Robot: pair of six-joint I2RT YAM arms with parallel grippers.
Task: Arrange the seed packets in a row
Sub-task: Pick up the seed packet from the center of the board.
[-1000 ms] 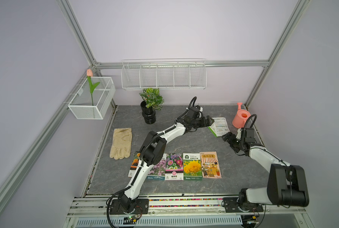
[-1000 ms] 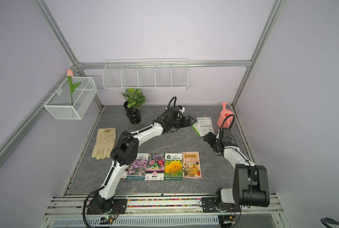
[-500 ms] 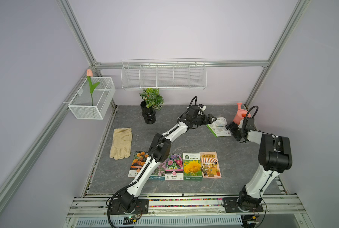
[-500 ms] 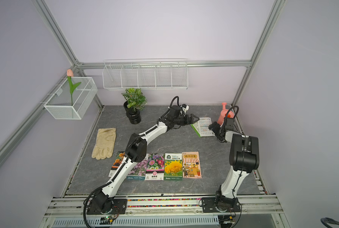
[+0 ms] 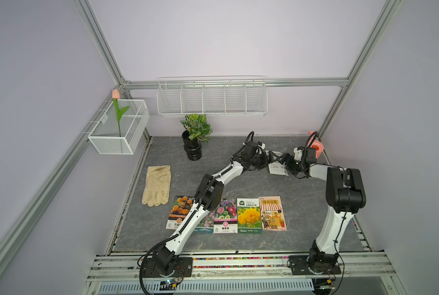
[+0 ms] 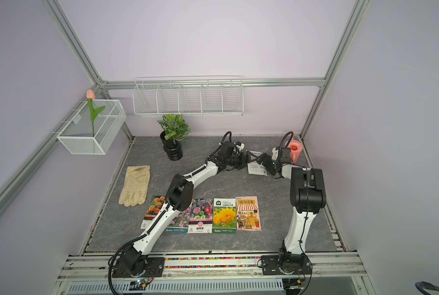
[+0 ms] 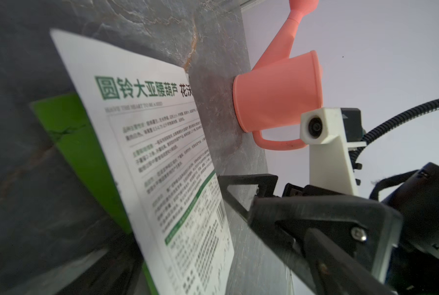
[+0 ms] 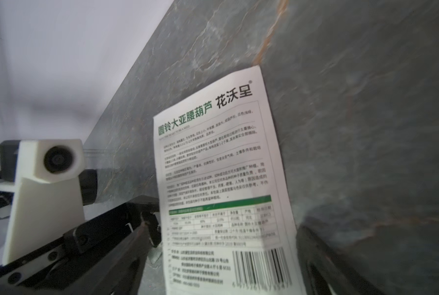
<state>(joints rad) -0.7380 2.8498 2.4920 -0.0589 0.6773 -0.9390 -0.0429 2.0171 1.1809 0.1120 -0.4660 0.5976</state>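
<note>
Grey slate tabletop point(image 5: 239, 184), five packets point(image 5: 249, 215) lined up at six o'clock. The stray seed packet point(image 5: 277, 169), white back up, lies at one o'clock, long axis roughly twelve-to-six. The left gripper point(image 5: 271, 157) is at its nine and the right gripper point(image 5: 289, 165) at its three. Both are spread wide, and the right looks nearer.

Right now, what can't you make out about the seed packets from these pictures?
- Pink-flower packet: both top views, left arm covers most of it.
- Orange-flower packet: same views, left arm hides one corner.
- White-backed packet: front faces down; wrist views blur some of its fine print; top-view print too small.
</note>
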